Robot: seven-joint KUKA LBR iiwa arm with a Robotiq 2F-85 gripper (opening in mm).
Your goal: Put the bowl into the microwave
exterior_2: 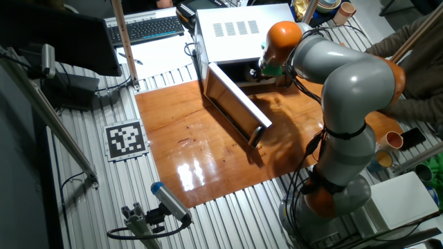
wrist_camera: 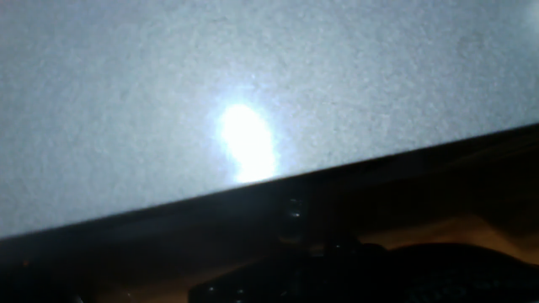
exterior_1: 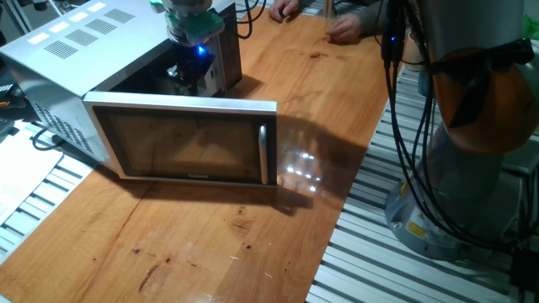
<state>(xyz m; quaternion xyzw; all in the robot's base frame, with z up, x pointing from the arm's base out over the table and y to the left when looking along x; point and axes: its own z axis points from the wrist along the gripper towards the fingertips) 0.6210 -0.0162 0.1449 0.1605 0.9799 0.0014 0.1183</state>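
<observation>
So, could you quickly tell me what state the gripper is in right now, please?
Gripper: in front of the open microwave; whether the jaws are open, closed or holding the bowl cannot be told, because they are lost in the dark in every view.

The bench (exterior_1: pixel 253 244) is glossy varnished wood; the microwave (exterior_1: pixel 76 42) has matt silver-white metal and a dark glass door (exterior_1: pixel 181 147).

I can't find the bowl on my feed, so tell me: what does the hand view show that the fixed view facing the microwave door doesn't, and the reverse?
Only the hand view: a pale grainy surface with a bright glare spot, and a dark edge below it; no bowl is recognisable. Only the fixed view: the microwave, its open door with vertical handle, the wooden table, and the gripper hanging in front of the cavity. Shared: neither shows the bowl or whether the jaws are closed.
</observation>
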